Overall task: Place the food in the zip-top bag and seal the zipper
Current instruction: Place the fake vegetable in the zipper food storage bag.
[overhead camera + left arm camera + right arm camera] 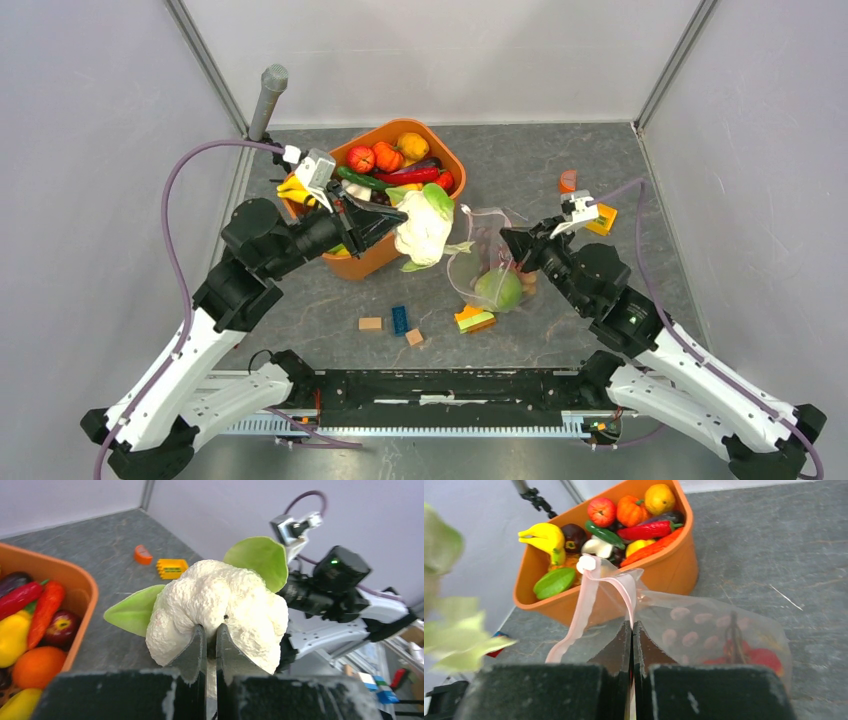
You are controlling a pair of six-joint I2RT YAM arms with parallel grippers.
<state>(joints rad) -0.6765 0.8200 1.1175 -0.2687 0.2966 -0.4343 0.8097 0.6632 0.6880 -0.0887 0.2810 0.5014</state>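
Observation:
My left gripper is shut on a white cauliflower with green leaves, held in the air between the orange tub and the zip-top bag. The cauliflower hangs just left of the bag's mouth. My right gripper is shut on the bag's pale pink zipper, holding that edge up; the white slider tab sits at the strip's top. Inside the clear bag lie a green round food, grapes and something red. More food fills the tub.
Small building blocks lie on the grey table: tan, blue, tan, and a layered orange-green one. An orange half-disc and a yellow block sit at the back right. Grey walls enclose three sides.

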